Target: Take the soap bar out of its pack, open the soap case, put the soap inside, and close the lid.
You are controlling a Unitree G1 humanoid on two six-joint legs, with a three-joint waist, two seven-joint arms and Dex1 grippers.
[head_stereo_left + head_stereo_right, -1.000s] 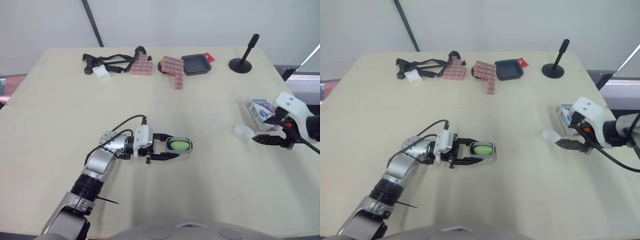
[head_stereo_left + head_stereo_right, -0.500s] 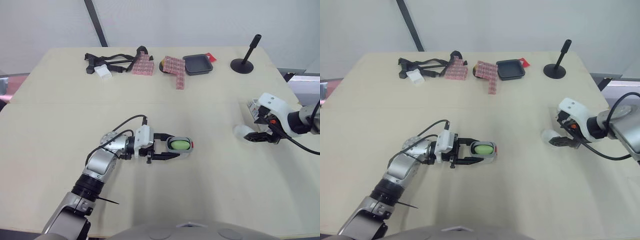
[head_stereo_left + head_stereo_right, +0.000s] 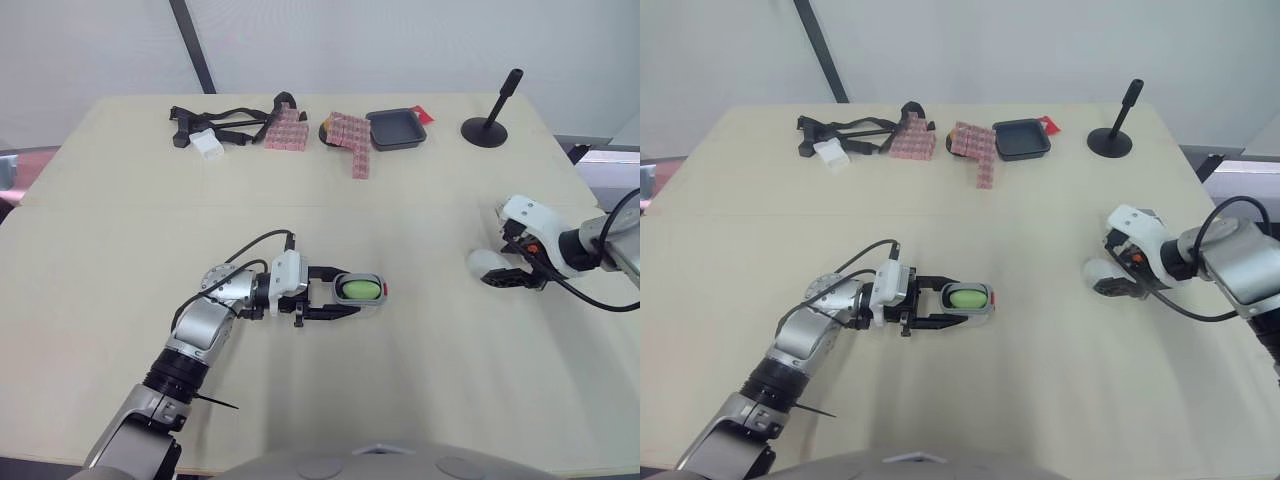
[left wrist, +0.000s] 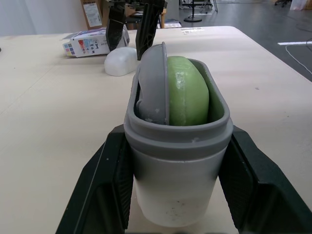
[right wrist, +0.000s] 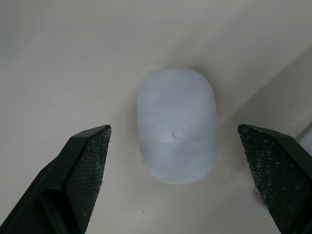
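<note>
Grey plastic filled my left gripper [image 3: 350,291]: its two black fingers were pressed against the long sides of the oval grey soap case [image 4: 175,161], pinching it near the middle of the pale beige worktop [image 3: 120,260]. The case stood uncovered, and the rounded green soap bar [image 4: 187,92] sat inside it on edge, with a thin grey inner plate [image 4: 153,83] leaning beside it.

Well apart from that, on the right side of the worktop, the milky white oval lid [image 3: 485,262] lay flat. My right gripper [image 5: 173,146] hung over it with its fingers spread wide, one on each side of the lid and neither touching it. Just beyond the lid, further right, lay the white printed cardboard soap pack [image 4: 92,41] on its side.

Along the far edge were a tangle of black straps [image 3: 225,122], pink blocks [image 3: 350,140], a shallow square black tray [image 3: 393,128] and a black stand with a round base [image 3: 487,125].
</note>
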